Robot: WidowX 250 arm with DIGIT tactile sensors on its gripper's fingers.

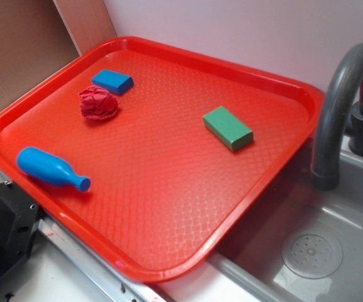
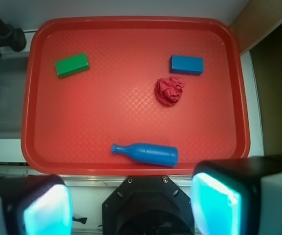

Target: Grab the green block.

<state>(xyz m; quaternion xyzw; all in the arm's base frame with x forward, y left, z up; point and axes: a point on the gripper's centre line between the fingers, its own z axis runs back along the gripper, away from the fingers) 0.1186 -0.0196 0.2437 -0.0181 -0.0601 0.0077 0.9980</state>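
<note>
While the pincer (image 2: 131, 205) hangs wide and empty off the tray's (image 2: 131, 25) near edge, nothing of the grab looks done: approach, descent and closing are all left. The green block (image 2: 72, 65) lies flat on the tray, well apart from the pincer, in the corner nearest the faucet (image 2: 4, 33). Only the wrist view shows the two fingers (image 2: 48, 210); the exterior view leaves them out but shows the block's height and the sink (image 1: 332, 251) beside the tray.

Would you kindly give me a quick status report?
Hand open, empty, back at tray's near edge. Green block untouched, far corner by the sink. Path clear; blue bottle lies nearest.
</note>
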